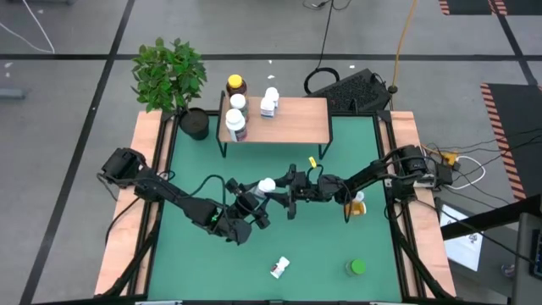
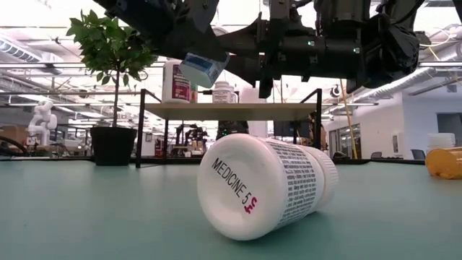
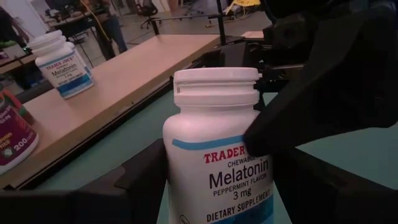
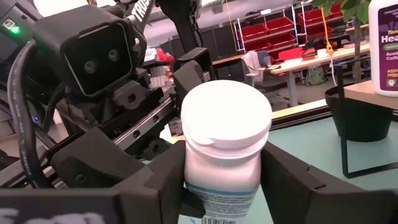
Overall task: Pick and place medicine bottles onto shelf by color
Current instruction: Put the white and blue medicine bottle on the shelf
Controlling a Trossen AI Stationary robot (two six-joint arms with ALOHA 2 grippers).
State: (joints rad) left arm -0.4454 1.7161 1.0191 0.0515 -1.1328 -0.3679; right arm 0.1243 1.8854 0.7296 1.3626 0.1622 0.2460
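A white Melatonin bottle hangs in the air above the middle of the table, tilted, between my two grippers. My left gripper comes at it from the near left and is shut on its body. My right gripper comes from the right and is shut on it below the cap. The wood-topped shelf stands at the far edge and carries an amber bottle with a yellow cap and four white bottles. Another white bottle lies on its side on the table, a green one and an orange one sit to the right. My left gripper pinches the bottle's labelled body between its two fingers. The bottle is lifted clear of the table, its cap pointing away from this gripper. My right gripper has one finger on each side of the bottle's shoulder, just under the white cap. Its fingers lie across the bottle, and the cap end faces this gripper.
A black plant pot with a leafy plant stands at the shelf's left end. The lying white bottle marked MEDICINE 5 fills the near middle of the low view. The shelf's right half is bare wood. A keyboard lies beyond the table.
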